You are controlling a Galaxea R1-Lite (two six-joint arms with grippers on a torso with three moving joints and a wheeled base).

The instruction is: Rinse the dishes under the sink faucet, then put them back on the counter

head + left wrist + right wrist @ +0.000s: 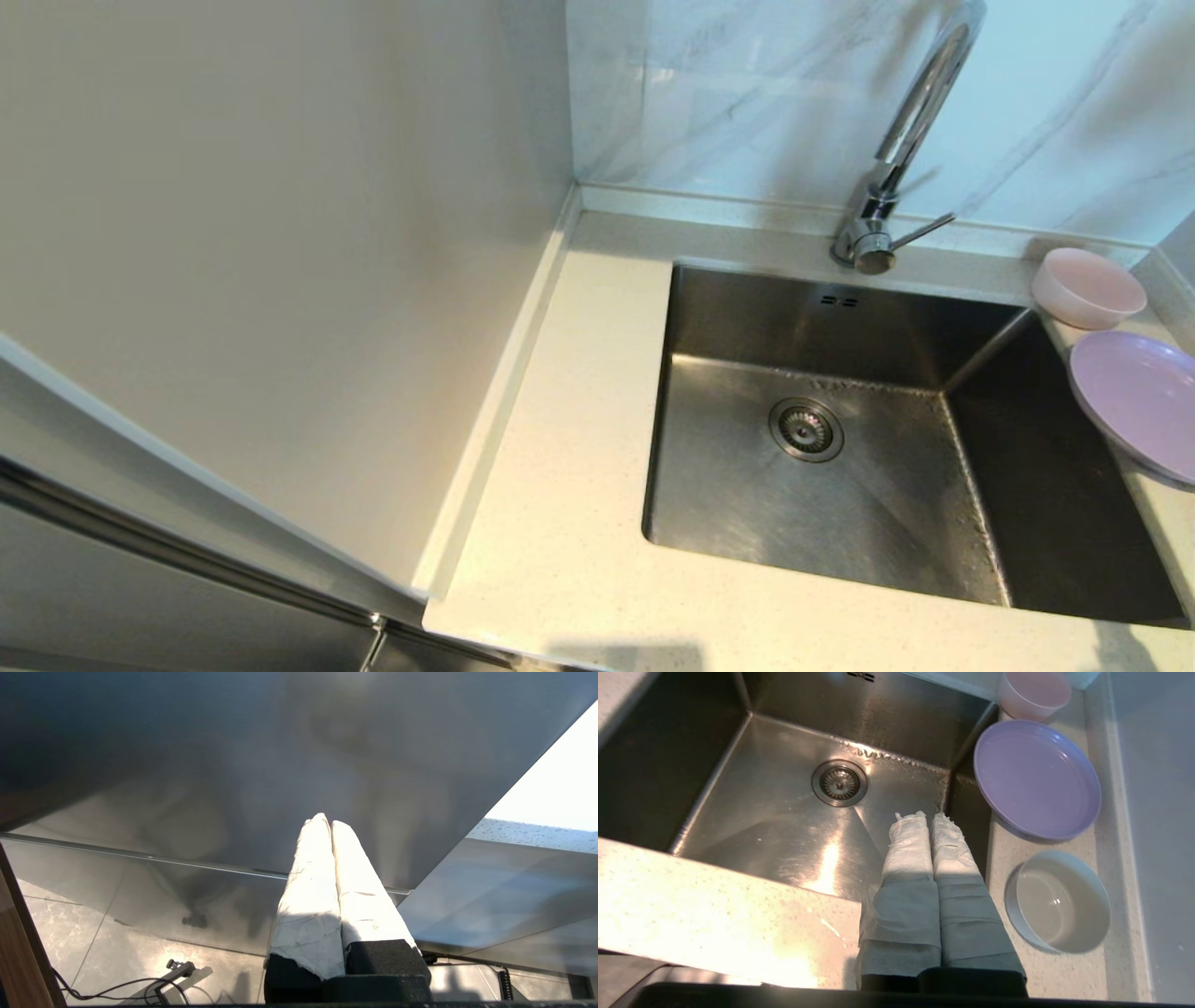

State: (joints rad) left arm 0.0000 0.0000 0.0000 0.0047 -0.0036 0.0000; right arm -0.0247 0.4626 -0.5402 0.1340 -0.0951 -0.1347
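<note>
The pink bowl (1088, 287) stands on the cream counter (569, 485) at the sink's back right corner, with the lilac plate (1141, 401) just in front of it, overhanging the basin's right rim. The steel sink (822, 467) holds nothing but its drain strainer (806, 428). The chrome faucet (910, 131) rises behind it, no water showing. My right gripper (928, 816) is in front of the sink's right part, pointing toward it, shut and holding nothing; the plate (1036, 777) and pink bowl (1034, 693) lie beyond it. My left gripper (327, 822) is shut, down beside a steel cabinet front, out of the head view.
A white bowl (1057, 900) sits on the counter right of the sink, nearer than the plate. A pale wall panel (280, 233) borders the counter on the left. Marble tiles (728, 93) rise behind. Cables lie on the floor (140, 970).
</note>
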